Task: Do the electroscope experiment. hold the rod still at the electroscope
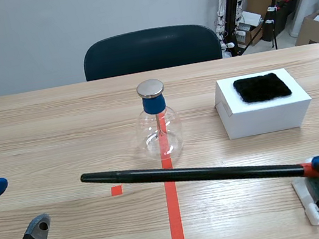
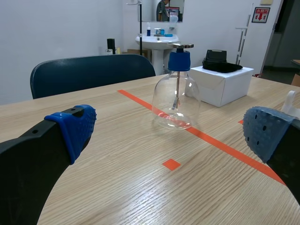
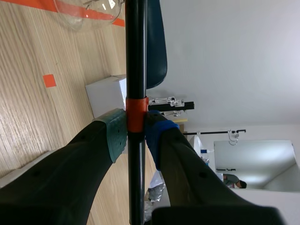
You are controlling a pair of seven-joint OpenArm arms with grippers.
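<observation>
My right claw (image 3: 136, 134) pinches the black rod (image 1: 187, 174) at its orange band. My left claw (image 1: 15, 207) is spread, holding nothing. The rod crosses above the table (image 1: 56, 131), just in front of the glass electroscope (image 1: 159, 127). Farther right stands a white box (image 1: 264, 114) topped with a black cloth (image 1: 262, 87).

Black rod (image 1: 194, 174), orange band; clear electroscope (image 1: 150, 135), blue neck, silver cap; white box (image 1: 264, 118).

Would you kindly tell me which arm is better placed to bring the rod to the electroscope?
Right: the right fingers clamp the rod, held across before the electroscope; the left fingers stand open and empty.
</observation>
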